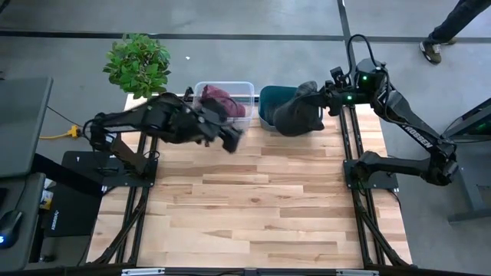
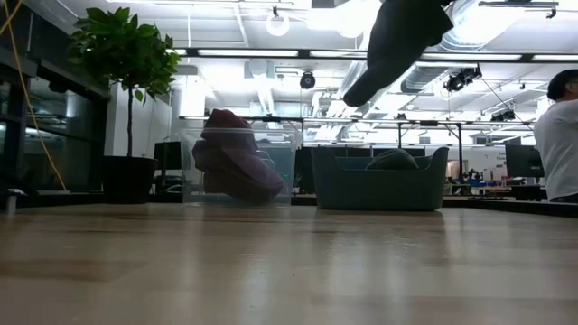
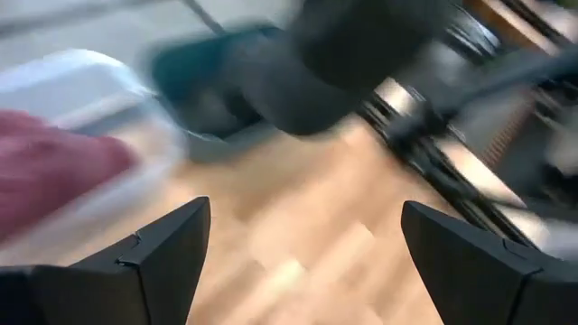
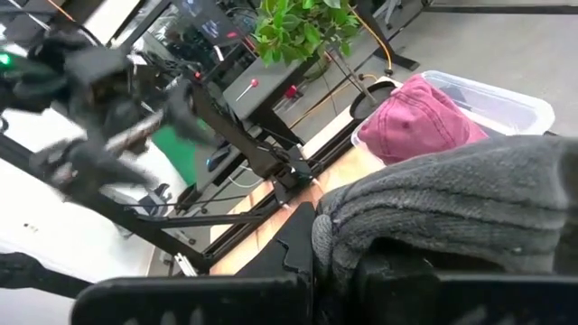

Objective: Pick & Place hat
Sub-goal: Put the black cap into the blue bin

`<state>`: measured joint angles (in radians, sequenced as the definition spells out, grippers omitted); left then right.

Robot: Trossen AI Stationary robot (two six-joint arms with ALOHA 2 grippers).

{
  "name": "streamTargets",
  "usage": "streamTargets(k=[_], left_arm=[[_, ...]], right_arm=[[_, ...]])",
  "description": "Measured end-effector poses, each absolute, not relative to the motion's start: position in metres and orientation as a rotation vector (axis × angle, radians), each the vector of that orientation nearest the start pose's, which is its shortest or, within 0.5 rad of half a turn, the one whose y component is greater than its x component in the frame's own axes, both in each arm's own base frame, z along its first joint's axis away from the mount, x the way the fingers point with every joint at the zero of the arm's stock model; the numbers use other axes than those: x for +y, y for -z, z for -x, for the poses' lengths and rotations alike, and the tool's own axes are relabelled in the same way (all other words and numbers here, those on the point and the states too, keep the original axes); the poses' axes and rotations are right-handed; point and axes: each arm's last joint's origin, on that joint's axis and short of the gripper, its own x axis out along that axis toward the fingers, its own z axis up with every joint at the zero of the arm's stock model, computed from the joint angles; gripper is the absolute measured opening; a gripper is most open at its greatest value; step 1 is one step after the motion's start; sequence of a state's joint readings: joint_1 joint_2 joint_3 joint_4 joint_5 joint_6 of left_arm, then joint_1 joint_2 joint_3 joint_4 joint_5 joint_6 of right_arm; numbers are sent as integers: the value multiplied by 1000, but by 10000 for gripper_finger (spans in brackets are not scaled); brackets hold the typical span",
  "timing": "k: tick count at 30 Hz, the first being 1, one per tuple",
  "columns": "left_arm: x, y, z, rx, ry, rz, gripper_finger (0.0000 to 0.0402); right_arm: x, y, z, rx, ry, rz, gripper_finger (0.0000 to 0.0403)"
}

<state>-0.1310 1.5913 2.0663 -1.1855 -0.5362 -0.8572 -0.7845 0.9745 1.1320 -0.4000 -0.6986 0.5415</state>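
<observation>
A dark grey knit hat (image 1: 297,112) hangs in the air over the teal bin (image 1: 270,98) at the table's far side, with my right gripper (image 1: 323,98) shut on it. In the low view the grey hat (image 2: 397,41) hangs high above the teal bin (image 2: 379,185). A maroon cap (image 1: 221,100) lies in the clear bin (image 1: 244,86) to the left of the teal one. My left gripper (image 1: 232,140) stands open in the air just in front of the clear bin; in the left wrist view nothing is between its fingers (image 3: 307,262). My right gripper pinches the grey hat by its knit edge (image 4: 361,226) between its two fingers. The fingers come roughly level from the table's right side. The hat is lifted clear and sags below the fingers, above the teal bin.
A potted plant (image 1: 138,63) stands beyond the table's far left corner. Something dark lies inside the teal bin (image 2: 393,160). A person (image 2: 560,135) stands in the room to the right. The bare wooden tabletop (image 1: 253,207) stretches toward the near edge.
</observation>
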Motion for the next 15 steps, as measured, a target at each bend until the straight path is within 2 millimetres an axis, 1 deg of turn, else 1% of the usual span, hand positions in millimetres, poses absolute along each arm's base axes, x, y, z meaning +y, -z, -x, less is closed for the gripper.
streamTargets(k=[4, 6, 8, 9, 13, 15], left_arm=[[-30, -456, -308, 448, -449, 605, 339], [-32, -446, -312, 453, -382, 611, 339], [-30, -440, -316, 405, -302, 649, 339], [-28, -437, -315, 383, -270, 667, 339], [-19, -420, -303, 334, -207, 722, 339], [-14, -414, -292, 297, -181, 751, 339]], right_arm=[[-122, -398, -149, 152, 137, -703, 10], [-122, -398, -149, 153, 135, -704, 10], [-122, -398, -149, 155, 134, -706, 10], [-122, -398, -149, 155, 134, -706, 10], [-122, -397, -149, 159, 129, -709, 10], [-122, -397, -149, 159, 127, -709, 10]])
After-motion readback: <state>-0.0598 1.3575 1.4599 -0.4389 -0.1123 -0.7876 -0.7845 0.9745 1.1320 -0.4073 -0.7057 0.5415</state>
